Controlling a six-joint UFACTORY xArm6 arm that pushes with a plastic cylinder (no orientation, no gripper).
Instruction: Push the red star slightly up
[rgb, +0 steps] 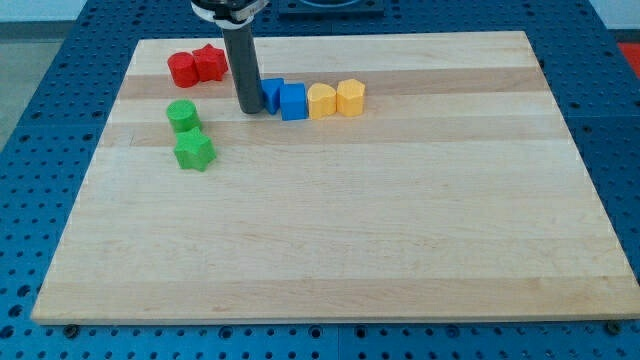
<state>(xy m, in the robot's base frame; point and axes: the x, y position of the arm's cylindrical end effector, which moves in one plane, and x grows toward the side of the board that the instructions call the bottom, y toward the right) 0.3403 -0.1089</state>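
The red star (210, 62) lies near the board's top left corner, touching a red round block (182, 69) on its left. My tip (249, 109) rests on the board below and to the right of the red star, apart from it. The rod rises straight up out of the view's top. The tip stands just left of a blue block (271, 92), close to it or touching it.
A second blue block (293, 101), then two yellow blocks (321, 100) (350, 96) form a row to the tip's right. A green round block (183, 115) and a green star (194, 150) sit at lower left. The wooden board (330, 240) lies on a blue table.
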